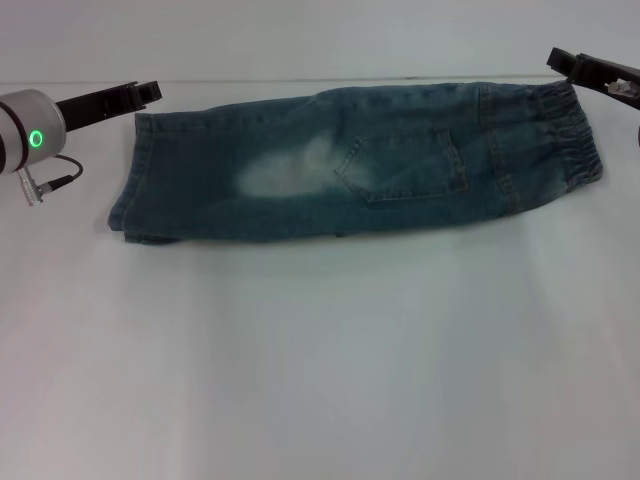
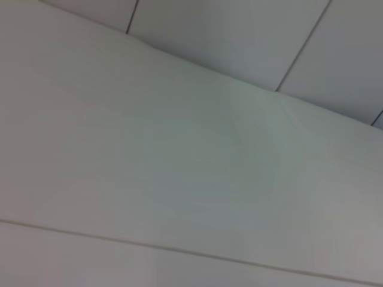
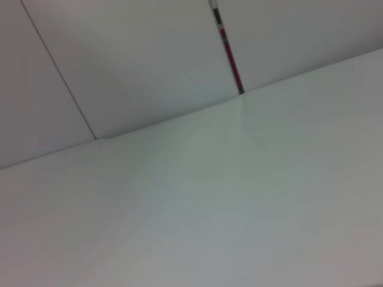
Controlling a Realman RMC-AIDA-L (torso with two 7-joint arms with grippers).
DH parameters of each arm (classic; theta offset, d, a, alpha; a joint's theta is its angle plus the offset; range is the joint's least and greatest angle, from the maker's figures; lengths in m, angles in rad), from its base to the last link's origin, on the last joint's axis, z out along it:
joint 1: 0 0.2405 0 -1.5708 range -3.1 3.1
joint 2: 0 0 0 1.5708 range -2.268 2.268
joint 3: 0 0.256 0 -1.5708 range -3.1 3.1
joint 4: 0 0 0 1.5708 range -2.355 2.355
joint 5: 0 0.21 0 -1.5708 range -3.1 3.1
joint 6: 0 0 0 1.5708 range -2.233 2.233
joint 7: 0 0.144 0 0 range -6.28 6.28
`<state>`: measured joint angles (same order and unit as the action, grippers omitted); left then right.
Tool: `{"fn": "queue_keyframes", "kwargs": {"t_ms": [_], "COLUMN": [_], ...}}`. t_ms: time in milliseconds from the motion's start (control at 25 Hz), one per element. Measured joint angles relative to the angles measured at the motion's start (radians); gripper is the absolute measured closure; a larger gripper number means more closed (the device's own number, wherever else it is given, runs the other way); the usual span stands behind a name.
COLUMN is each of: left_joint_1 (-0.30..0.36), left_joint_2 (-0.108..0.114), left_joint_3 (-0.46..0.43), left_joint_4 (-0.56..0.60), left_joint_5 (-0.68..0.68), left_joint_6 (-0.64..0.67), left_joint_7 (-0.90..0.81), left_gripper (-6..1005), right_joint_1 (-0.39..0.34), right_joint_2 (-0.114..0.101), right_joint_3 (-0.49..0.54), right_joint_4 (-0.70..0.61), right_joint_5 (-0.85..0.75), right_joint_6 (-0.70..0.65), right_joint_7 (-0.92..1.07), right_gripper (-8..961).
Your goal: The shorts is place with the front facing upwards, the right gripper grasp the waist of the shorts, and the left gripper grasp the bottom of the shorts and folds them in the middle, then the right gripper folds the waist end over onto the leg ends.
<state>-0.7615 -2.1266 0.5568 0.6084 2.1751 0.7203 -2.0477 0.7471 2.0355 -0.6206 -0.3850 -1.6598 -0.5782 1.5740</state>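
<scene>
The blue denim shorts [image 1: 400, 165] lie flat on the white table [image 1: 320, 350], folded lengthwise into one long band. One pale faded patch and a stitched pocket face up. The waist of the shorts [image 1: 565, 140], a crinkled elastic band, is at the right end. The bottom of the shorts [image 1: 135, 185], with the stacked leg ends, is at the left end. My left gripper [image 1: 148, 92] hovers just beyond the far left corner of the hems, holding nothing. My right gripper [image 1: 562, 62] hangs above the far right corner by the waistband, also apart from the cloth. Both wrist views show mostly white surfaces.
A pale wall rises behind the table's far edge [image 1: 320, 80]. Wall panel seams [image 2: 299, 54] show in the left wrist view. In the right wrist view a thin red and black strip [image 3: 226, 48] runs down the wall.
</scene>
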Motion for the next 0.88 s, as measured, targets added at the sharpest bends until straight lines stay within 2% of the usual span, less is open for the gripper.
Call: {"fn": "queue_keyframes", "kwargs": {"t_ms": [160, 360, 440, 600, 720, 880], "left_joint_1": [0.015, 0.046, 0.063, 0.091, 0.105, 0.114], "left_joint_2": [0.002, 0.007, 0.008, 0.009, 0.005, 0.001], "left_joint_3": [0.0, 0.0, -0.001, 0.0, -0.001, 0.001], "left_joint_4": [0.001, 0.005, 0.005, 0.004, 0.003, -0.001], "left_joint_5": [-0.043, -0.153, -0.207, -0.276, -0.294, -0.297], "left_joint_6": [0.003, 0.086, 0.135, 0.242, 0.298, 0.338], "left_joint_7": [0.009, 0.085, 0.14, 0.239, 0.282, 0.294], "left_gripper": [552, 403, 353, 255, 181, 87], "right_joint_1": [-0.006, -0.025, -0.037, -0.062, -0.069, -0.067], "right_joint_2": [-0.003, -0.026, -0.045, -0.101, -0.151, -0.196], "right_joint_3": [0.0, -0.007, -0.021, -0.067, -0.08, -0.085], "right_joint_4": [0.0, -0.001, -0.005, -0.012, -0.034, -0.133], "right_joint_5": [0.0, -0.003, -0.005, -0.052, -0.136, -0.31], "right_joint_6": [-0.011, -0.066, -0.096, -0.189, -0.289, -0.429], "right_joint_7": [0.0, 0.019, 0.033, 0.134, 0.244, 0.44], "right_gripper": [484, 347, 297, 199, 200, 201]}}
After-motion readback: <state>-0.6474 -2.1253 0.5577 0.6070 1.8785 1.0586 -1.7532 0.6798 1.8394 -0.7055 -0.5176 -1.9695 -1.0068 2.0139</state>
